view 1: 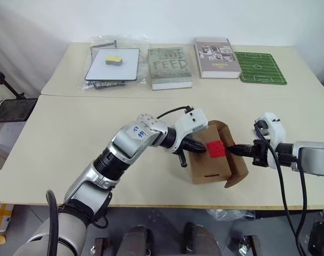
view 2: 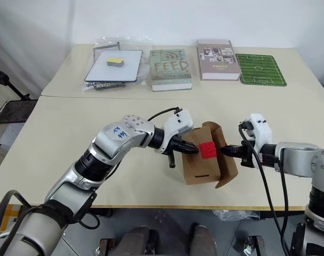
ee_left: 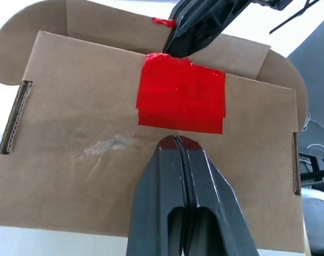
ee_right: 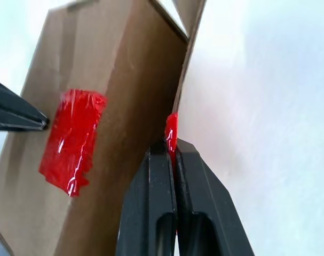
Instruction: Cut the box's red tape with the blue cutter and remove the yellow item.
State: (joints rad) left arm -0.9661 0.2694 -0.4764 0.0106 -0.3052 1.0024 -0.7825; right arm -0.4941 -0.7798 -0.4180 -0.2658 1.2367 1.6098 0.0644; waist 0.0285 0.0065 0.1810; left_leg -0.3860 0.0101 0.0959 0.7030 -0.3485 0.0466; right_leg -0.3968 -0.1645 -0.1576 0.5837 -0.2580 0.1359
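Note:
The brown cardboard box (view 1: 208, 172) stands near the table's front edge, with the red tape (view 1: 216, 149) stuck on its upper face. Its right flap (view 1: 239, 166) hangs open. My left gripper (view 1: 203, 149) is shut and empty, its tip pressed on the cardboard at the tape's (ee_left: 181, 101) edge. My right gripper (view 1: 230, 151) comes in from the right and is shut on the flap's edge, where a red tape scrap (ee_right: 171, 128) sits between the fingers (ee_right: 151, 186). The blue cutter and the yellow item are out of view.
Along the back lie a whiteboard (view 1: 124, 66) in a plastic bag with a yellow-and-grey eraser (view 1: 114, 59) on it, a grey-green book (view 1: 170, 68), a second book (view 1: 216, 57) and a green pitch mat (view 1: 260, 68). A seam (view 1: 97, 96) splits the two tabletops.

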